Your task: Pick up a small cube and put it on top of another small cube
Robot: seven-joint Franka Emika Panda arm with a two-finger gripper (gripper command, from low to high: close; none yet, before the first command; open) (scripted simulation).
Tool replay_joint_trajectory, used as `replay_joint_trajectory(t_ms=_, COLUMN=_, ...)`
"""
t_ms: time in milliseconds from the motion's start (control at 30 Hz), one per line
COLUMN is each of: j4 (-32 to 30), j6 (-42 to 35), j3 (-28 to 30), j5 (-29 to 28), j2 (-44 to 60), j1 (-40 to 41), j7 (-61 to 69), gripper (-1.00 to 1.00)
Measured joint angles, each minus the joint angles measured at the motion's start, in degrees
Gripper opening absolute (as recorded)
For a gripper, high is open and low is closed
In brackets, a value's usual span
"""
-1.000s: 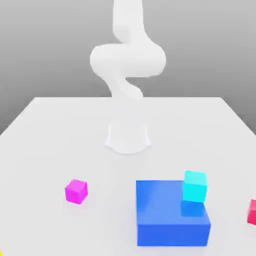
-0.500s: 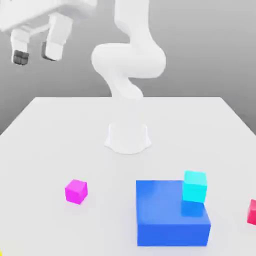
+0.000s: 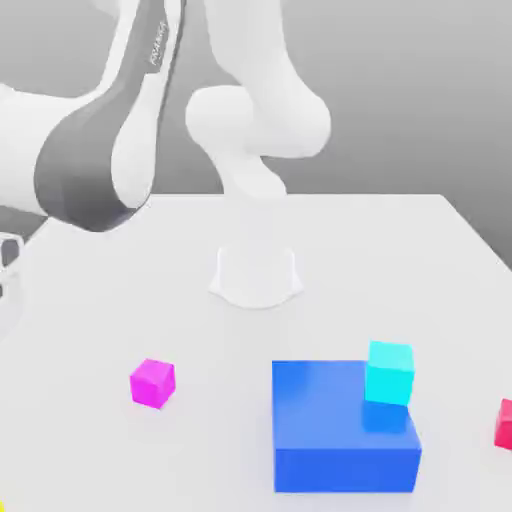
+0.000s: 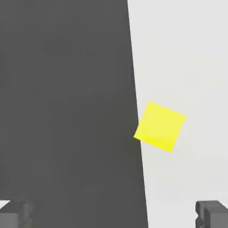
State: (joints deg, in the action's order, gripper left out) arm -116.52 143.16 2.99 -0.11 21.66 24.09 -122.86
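Observation:
In the hand view the small yellow cube (image 4: 160, 126) lies on the white table, one corner right at the table's edge, where the dark floor begins. My gripper (image 4: 113, 214) hangs open above it, and the dark fingertips (image 4: 211, 213) stand wide apart with nothing between them. The cube lies ahead of the fingertips, not between them. The small red cube (image 3: 503, 423) sits at the exterior view's right edge, partly cut off. My arm (image 3: 95, 150) reaches down over the table's left side.
A big blue block (image 3: 340, 430) stands at the front right with a cyan cube (image 3: 389, 373) on its back right corner. A magenta cube (image 3: 152, 383) sits front left. The arm's base (image 3: 256, 275) is at the table's middle.
The arm has swung down over the exterior view's left side. The hand, high at the upper left half a second ago, has dropped toward the left edge.

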Motion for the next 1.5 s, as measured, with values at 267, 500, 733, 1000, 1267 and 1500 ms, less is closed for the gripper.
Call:
replay_joint_trajectory(t_ms=267, j4=3.7, j6=7.0, j3=0.9, j5=4.8, j2=15.9, j1=2.2, j7=-6.5, gripper=-1.00)
replay_joint_trajectory(t_ms=500, j4=3.7, j6=7.2, j3=0.8, j5=4.8, j2=15.9, j1=2.2, j7=-6.6, gripper=-1.00)
replay_joint_trajectory(t_ms=733, j4=-0.5, j6=2.1, j3=-2.7, j5=1.7, j2=6.5, j1=-2.5, j7=-3.5, gripper=-1.00)
replay_joint_trajectory(t_ms=1000, j4=-7.6, j6=3.2, j3=-12.7, j5=-3.5, j2=0.9, j1=-11.9, j7=5.1, gripper=-1.00)
replay_joint_trajectory(t_ms=1267, j4=-16.2, j6=4.7, j3=-24.7, j5=-8.5, j2=-5.4, j1=-21.6, j7=15.4, gripper=-1.00)
replay_joint_trajectory(t_ms=1500, j4=-17.0, j6=9.2, j3=-29.0, j5=-20.4, j2=0.6, j1=-34.7, j7=17.9, gripper=1.00)
